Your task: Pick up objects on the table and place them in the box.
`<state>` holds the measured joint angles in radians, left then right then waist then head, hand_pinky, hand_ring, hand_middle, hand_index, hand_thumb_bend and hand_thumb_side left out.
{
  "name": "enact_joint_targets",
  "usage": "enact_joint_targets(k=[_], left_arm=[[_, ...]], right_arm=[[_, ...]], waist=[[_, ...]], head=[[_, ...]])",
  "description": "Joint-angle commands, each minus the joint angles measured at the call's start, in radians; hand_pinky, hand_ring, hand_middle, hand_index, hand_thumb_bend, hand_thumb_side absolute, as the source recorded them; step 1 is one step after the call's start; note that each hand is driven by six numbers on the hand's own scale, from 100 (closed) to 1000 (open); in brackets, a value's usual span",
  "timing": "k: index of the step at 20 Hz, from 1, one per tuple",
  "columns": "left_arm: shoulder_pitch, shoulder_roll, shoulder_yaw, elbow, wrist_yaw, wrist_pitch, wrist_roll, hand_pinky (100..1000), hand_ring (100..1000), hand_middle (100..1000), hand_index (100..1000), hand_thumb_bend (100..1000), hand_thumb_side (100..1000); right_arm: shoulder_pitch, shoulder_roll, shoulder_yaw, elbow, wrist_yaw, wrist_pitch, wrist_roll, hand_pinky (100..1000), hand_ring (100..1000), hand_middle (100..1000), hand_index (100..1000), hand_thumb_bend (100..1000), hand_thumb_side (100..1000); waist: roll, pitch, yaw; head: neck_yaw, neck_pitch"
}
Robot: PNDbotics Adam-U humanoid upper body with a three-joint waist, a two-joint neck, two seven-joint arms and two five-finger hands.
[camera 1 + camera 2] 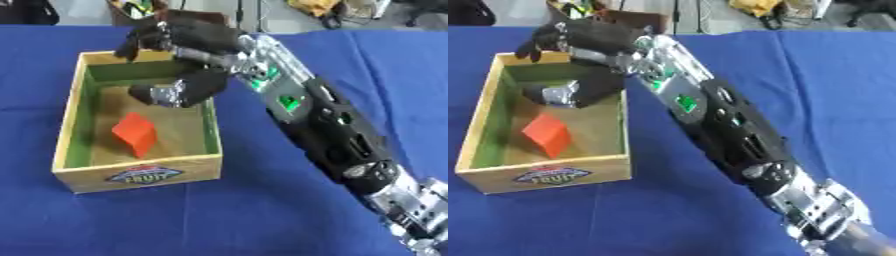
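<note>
A wooden box (138, 172) with a green inner wall and a fruit label on its front stands on the blue table at the left. Inside it lies a red block (134, 134), tilted, towards the front of the box floor. My right arm comes in from the lower right and stretches diagonally over the table. My right hand (197, 42) hangs above the far half of the box, open, its fingers (140, 40) spread over the far rim and its thumb (166, 92) pointing left above the box. Nothing shows between them. The red block lies apart from the hand.
The blue cloth (262, 210) covers the table around the box. Beyond the far table edge lie a yellow item (315, 6) and other clutter on the floor.
</note>
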<state>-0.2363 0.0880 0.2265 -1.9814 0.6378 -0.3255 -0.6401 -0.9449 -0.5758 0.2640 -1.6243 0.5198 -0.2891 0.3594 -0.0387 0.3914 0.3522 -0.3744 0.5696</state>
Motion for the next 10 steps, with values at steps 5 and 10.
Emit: enact_joint_targets(k=[5, 10], left_arm=[[0.013, 0.032, 0.025, -0.019, -0.026, -0.004, 0.023, 236, 249, 346, 508, 100, 947], [0.027, 0.030, 0.037, -0.019, -0.047, -0.005, 0.050, 236, 249, 346, 508, 100, 946]], right_arm=[[0.130, -0.166, -0.154, -0.309, -0.218, 0.188, -0.158, 789, 871, 640, 822, 100, 993], [0.295, -0.222, -0.251, -0.374, -0.278, 0.260, -0.285, 803, 851, 599, 770, 100, 900]], waist=[[0.014, -0.036, -0.039], [0.025, -0.048, -0.075]], head=[[0.056, 0.009], [0.096, 0.016]])
